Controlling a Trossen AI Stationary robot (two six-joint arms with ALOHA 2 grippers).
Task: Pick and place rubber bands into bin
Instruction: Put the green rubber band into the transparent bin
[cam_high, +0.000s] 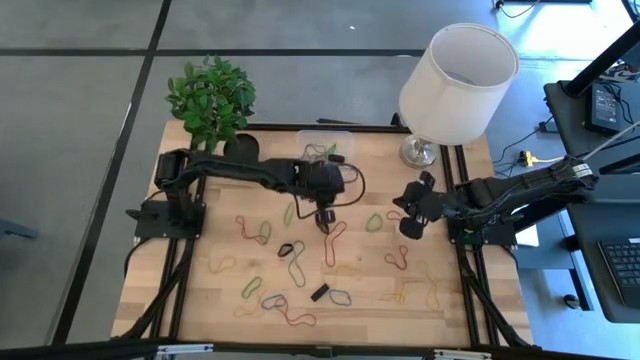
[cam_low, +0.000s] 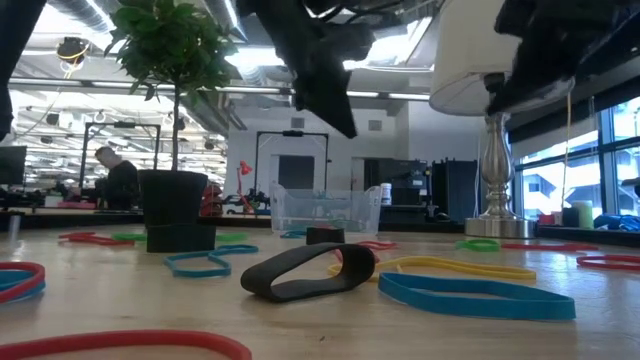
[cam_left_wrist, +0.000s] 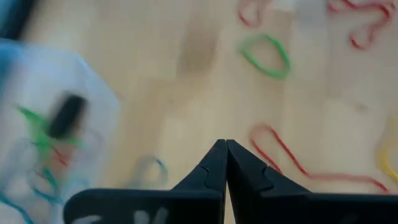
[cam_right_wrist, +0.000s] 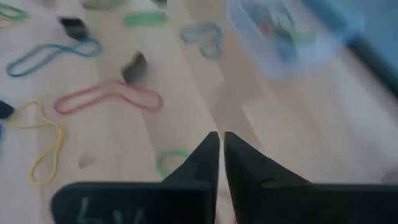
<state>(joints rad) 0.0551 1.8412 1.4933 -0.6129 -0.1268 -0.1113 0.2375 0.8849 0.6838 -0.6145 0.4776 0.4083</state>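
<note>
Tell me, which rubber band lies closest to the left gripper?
The long red rubber band just beside the left gripper near the table's middle; the other loops lie farther out. That gripper's fingers are shut and empty.

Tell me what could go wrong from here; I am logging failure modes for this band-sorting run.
1. The left tool is shut with nothing between its fingers, above a red band; coming down shut, it would likely push the band along.
2. Bands near the front overlap, so one pick may drag a neighbour.
3. The lamp stands beside the bin; the right tool could brush it.
</note>
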